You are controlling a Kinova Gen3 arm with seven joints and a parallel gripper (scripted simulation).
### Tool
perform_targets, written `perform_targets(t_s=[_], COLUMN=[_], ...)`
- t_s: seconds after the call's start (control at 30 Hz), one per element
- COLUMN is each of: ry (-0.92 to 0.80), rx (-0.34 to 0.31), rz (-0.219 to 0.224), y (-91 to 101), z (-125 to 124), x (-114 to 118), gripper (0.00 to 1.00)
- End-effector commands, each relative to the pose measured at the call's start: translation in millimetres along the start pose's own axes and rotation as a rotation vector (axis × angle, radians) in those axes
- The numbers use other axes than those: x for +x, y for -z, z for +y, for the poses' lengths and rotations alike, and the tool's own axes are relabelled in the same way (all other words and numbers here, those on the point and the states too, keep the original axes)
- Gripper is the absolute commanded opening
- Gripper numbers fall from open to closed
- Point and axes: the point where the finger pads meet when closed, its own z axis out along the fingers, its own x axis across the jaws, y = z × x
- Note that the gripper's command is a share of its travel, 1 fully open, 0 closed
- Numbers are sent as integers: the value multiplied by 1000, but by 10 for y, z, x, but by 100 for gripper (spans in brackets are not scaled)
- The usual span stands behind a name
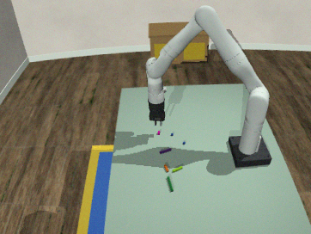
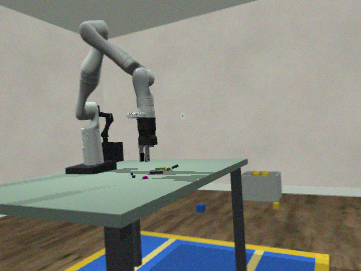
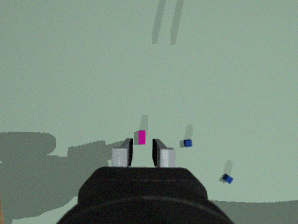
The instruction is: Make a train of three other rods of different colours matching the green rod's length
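On the far-left side of the rod cluster, my gripper [image 3: 144, 141] hangs above the magenta rod [image 3: 141, 136], fingers partway apart and holding nothing. In the wrist view the rod shows in the gap between the fingers, lying flat, its short length pointing away from me.

My worry is the descent. With the gap this narrow, a small offset would bring a fingertip down on the rod and knock it away, or pinch it askew.

Just to the right sits one blue rod [image 3: 187, 143], near enough that the right finger might nudge it. The second blue rod [image 3: 227, 178] lies further right. Nearer the table's front, the purple rod [image 1: 165, 150], orange rod [image 1: 166, 168], green rod [image 1: 170, 184] and lime rod [image 1: 177, 169] sit apart from my approach.
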Motion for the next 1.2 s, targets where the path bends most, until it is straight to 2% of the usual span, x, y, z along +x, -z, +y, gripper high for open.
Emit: perform_targets(t_s=[0.0, 0.8, 1.17], ry=[12, 12, 13], rx=[5, 5, 5], rz=[-1, -1, 1], y=[7, 2, -74], z=[-22, -22, -25], x=[-15, -15, -16], gripper=[54, 54, 54])
